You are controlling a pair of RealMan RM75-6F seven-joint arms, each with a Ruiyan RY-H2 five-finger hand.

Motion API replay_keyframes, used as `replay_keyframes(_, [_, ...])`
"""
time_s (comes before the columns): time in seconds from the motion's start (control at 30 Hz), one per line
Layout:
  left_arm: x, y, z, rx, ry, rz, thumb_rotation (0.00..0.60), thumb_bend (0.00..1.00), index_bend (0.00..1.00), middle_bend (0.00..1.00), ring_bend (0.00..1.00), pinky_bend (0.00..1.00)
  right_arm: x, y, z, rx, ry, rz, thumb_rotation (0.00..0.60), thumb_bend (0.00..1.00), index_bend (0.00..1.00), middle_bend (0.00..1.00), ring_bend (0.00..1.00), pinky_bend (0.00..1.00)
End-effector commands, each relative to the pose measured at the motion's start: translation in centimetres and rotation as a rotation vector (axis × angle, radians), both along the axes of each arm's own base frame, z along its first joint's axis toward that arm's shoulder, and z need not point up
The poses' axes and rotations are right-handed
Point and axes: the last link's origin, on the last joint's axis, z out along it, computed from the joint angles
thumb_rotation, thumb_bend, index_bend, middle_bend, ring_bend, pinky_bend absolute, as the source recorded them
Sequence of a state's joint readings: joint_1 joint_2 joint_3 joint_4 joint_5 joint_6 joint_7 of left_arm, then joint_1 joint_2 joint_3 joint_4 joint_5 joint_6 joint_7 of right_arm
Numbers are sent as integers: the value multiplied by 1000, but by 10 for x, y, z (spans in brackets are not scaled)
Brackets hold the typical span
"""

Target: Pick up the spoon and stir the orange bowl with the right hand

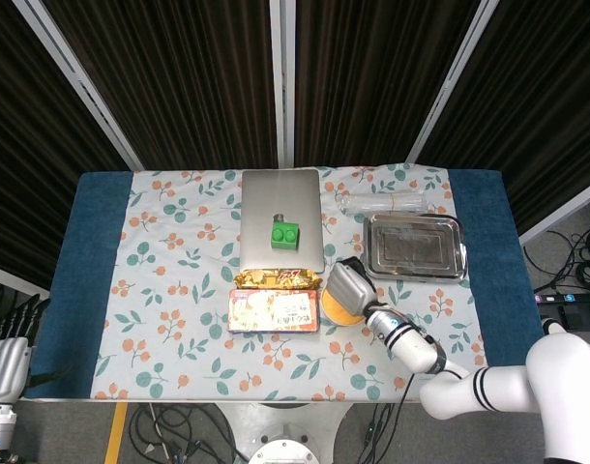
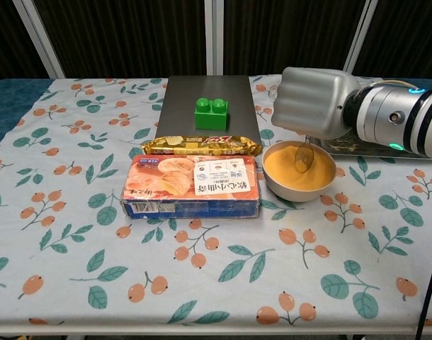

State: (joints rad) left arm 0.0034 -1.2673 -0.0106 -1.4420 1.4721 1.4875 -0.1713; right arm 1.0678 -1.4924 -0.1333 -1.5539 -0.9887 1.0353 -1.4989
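The orange bowl [image 2: 299,171] stands on the patterned cloth right of the snack box; in the head view the orange bowl [image 1: 336,311] peeks out below my hand. My right hand [image 2: 314,102] hovers over the bowl's far side and grips a metal spoon [image 2: 303,159], whose bowl hangs down inside the orange bowl. From above, my right hand [image 1: 347,284] covers the bowl's upper right part and hides the spoon. My left hand [image 1: 5,365] rests off the table at the lower left, holding nothing; how its fingers lie is unclear.
A snack box [image 2: 192,185] and a gold wrapped bar [image 2: 201,146] lie just left of the bowl. A green brick [image 2: 211,113] sits on a grey board [image 2: 180,99] behind them. A steel tray [image 1: 414,246] and a clear packet [image 1: 382,203] lie at the back right.
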Motion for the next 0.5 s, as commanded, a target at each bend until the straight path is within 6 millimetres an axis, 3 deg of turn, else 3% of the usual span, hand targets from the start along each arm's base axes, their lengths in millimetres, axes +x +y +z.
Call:
replay_keyframes(0.03, [0, 0, 0, 3, 0, 0, 600, 107, 111, 78, 30, 68, 6, -1, 7, -7, -9, 29, 600, 532, 737, 958, 920, 1000])
replay_keyframes(0.27, [0, -1, 1, 6, -2, 1, 600, 107, 111, 78, 30, 68, 26, 9, 7, 38, -45, 72, 600, 531, 737, 959, 920, 1000])
replay_keyframes(0.5, [-2, -2, 0, 2, -3, 9, 600, 107, 111, 78, 30, 68, 27, 16, -14, 83, -25, 79, 600, 531, 736, 959, 920, 1000])
